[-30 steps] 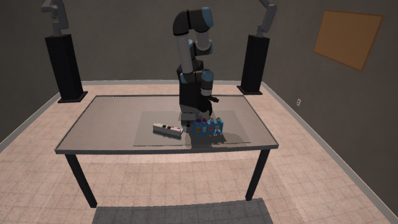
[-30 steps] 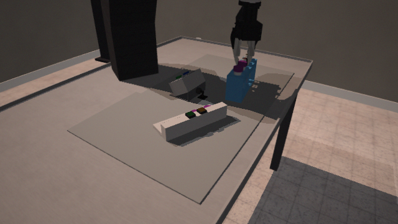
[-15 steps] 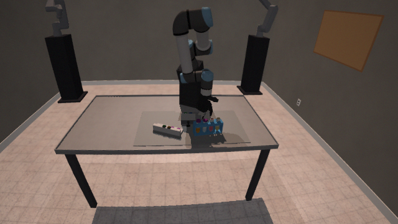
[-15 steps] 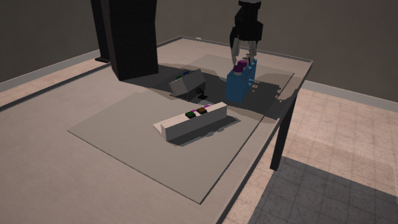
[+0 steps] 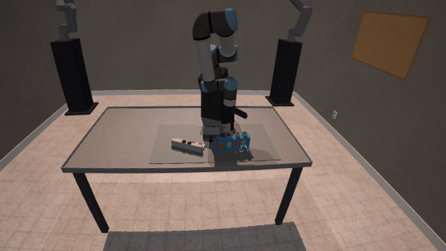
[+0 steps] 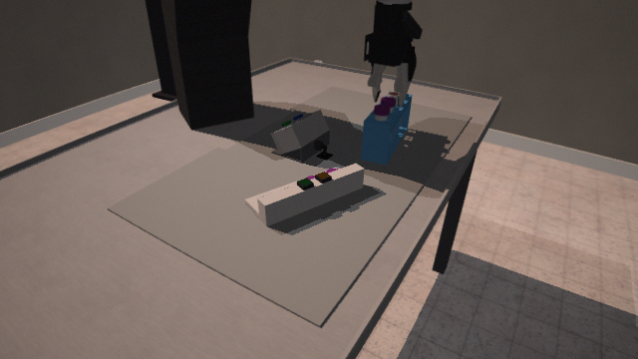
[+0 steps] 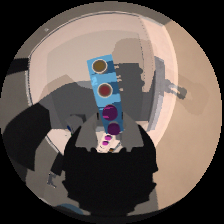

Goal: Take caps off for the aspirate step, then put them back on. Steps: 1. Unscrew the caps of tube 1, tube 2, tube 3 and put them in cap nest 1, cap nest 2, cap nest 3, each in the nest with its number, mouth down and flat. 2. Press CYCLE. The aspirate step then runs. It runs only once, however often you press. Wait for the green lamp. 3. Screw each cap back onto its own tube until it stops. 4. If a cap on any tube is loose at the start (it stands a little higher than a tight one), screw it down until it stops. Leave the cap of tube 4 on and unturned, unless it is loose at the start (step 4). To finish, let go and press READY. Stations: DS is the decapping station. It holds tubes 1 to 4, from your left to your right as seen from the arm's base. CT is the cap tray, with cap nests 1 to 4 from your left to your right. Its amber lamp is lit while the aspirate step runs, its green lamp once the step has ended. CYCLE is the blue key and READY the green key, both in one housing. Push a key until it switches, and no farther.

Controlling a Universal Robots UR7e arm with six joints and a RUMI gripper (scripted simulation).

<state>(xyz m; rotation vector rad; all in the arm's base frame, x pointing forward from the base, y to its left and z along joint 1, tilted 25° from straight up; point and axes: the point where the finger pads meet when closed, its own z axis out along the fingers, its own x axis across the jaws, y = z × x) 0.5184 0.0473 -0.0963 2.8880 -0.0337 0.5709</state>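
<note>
Cap tray: (image 5: 178,143) (image 6: 314,203) two magenta caps are seated, the cap of tube 2 (image 5: 193,142) (image 6: 311,178) (image 7: 105,143) and the cap of tube 1 (image 5: 200,144) (image 6: 332,171) (image 7: 108,137), by their places. Whether both lie quite flat cannot be told.
Lamps: the green lamp (image 5: 184,141) (image 6: 305,183) and amber lamp (image 5: 189,143) (image 6: 323,177) look unlit; the aspirate step is judged not yet run.
Key housing: (image 5: 210,132) (image 6: 301,137) its blue key (image 6: 298,118) is untouched. If it were pressed too soon, the single run would be spent with tube 3 capped.
Cap of tube 4: (image 5: 222,135) (image 6: 382,110) (image 7: 114,129) on its tube, just beside the work; it could be nudged or turned by a finger set down off-centre.
Cap of tube 3: (image 5: 228,134) (image 6: 388,102) (image 7: 110,112) over its tube in the decapping station (image 5: 218,148) (image 6: 379,145) (image 7: 93,75); it is probably being unscrewed. If lifted with thread engaged, the tube could be dragged up; if left loose, the cap could be tipped by a brush.
Gripper: (image 5: 228,129) (image 6: 389,96) (image 7: 109,117) partly open above the cap, nothing held. A regrip with too narrow a gap could land on the cap's top.
Tubes 2 and 1: tube 2 (image 5: 236,143) (image 7: 104,90) and tube 1 (image 5: 243,143) (image 7: 99,66) stand uncapped.
</note>
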